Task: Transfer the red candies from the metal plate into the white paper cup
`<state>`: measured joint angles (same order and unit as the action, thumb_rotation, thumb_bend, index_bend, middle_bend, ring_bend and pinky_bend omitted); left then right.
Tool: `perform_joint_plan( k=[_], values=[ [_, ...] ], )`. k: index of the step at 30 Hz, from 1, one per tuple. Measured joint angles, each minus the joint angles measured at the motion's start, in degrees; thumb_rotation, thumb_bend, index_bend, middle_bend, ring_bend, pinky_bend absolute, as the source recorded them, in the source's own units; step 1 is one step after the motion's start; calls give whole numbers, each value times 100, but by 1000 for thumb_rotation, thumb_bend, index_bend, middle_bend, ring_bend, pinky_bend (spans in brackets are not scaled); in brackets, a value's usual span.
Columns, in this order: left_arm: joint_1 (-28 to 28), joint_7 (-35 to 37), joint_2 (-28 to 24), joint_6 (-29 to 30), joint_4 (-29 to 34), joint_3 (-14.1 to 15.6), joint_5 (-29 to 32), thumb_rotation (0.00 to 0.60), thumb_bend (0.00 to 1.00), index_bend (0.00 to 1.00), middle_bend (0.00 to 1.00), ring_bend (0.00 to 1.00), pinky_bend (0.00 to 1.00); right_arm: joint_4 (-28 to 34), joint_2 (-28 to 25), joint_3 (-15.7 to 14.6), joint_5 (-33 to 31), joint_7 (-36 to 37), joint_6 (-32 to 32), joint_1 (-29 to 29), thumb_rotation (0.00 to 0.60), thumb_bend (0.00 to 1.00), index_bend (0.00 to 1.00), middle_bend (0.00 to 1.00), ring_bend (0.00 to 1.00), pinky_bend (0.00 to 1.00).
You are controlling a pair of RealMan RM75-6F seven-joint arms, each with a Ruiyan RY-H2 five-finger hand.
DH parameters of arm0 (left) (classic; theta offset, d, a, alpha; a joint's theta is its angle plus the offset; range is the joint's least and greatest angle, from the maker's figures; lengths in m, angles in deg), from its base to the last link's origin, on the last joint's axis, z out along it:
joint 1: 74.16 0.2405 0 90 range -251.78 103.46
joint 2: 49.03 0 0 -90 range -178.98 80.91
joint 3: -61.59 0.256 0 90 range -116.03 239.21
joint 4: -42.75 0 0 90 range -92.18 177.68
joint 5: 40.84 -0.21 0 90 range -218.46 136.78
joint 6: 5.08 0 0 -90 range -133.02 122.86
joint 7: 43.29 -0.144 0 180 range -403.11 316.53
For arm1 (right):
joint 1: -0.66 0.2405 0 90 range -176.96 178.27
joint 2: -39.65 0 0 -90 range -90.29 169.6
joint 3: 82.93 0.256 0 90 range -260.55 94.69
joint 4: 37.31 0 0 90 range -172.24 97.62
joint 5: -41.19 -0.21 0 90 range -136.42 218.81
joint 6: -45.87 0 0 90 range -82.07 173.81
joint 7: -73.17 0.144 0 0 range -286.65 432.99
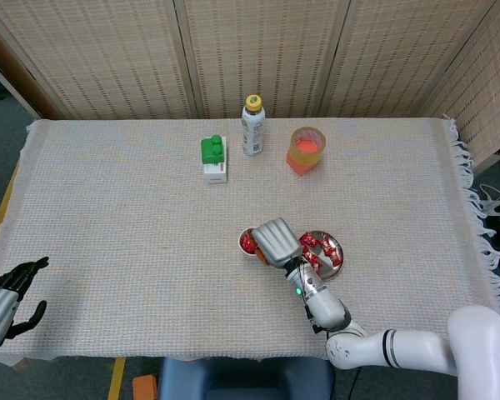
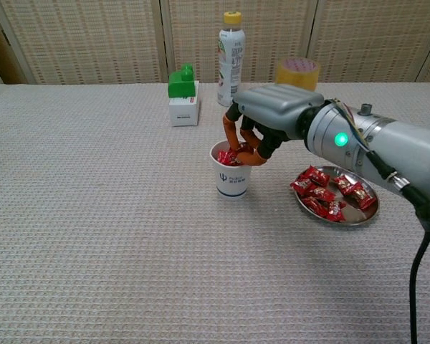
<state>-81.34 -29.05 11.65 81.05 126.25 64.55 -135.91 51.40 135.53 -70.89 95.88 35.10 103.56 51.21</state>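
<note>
Head view: woven tablecloth (image 1: 108, 192), wicker screens (image 1: 258, 50).

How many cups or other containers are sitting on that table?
5: white paper cup under the right hand, metal plate beside it, and at the back a green-topped box, a bottle, an orange container.

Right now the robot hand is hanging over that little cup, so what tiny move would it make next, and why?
Probably it spreads its fingers to drop the candy. The right robot hand sits right above the white paper cup, fingertips at its mouth pinching a red candy. More red candies wait on the metal plate.
</note>
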Motion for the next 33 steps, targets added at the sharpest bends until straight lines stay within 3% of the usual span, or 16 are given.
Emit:
perform_joint_plan(
  k=[3, 6, 8, 12, 21, 26, 33],
  values=[
    [5, 25, -6, 14, -7, 2, -6, 600, 470, 0, 147, 124, 262, -197, 139, 34, -68, 2, -12, 60, 600, 516, 671, 802, 865, 1000],
    [8, 36, -8, 22, -11, 1, -6, 600, 470, 0, 147, 124, 262, -329, 208, 48, -140, 21, -70, 107, 600, 516, 442, 802, 845, 1000],
    [8, 41, -6, 20, -17, -2, -1, 600, 470, 0, 147, 124, 263, -348, 188, 23, -158, 17, -122, 127, 600, 478, 219, 802, 829, 1000],
    [-1, 38, -4, 1, -17, -1, 0, 600, 471, 0, 148, 124, 262, -287, 97, -34, -158, -14, -133, 128, 600, 369, 19, 802, 818, 1000],
    [11, -10, 4, 20, -8, -2, 2, 600, 469, 0, 148, 124, 263, 111, -341, -251, 18, -19, 56, -63, 600, 287, 6, 802, 815, 1000],
    [9, -40, 13, 8, 2, 0, -1, 600, 470, 0, 147, 124, 263, 360, -851, -713, 353, 97, 223, -433, 600, 207, 72, 802, 814, 1000],
    [-2, -204, 48, -47, 47, 3, 11, 600, 470, 0, 148, 124, 262, 414, -1387, -1389, 720, 169, 234, -885, 600, 194, 170, 802, 812, 1000]
  ],
)
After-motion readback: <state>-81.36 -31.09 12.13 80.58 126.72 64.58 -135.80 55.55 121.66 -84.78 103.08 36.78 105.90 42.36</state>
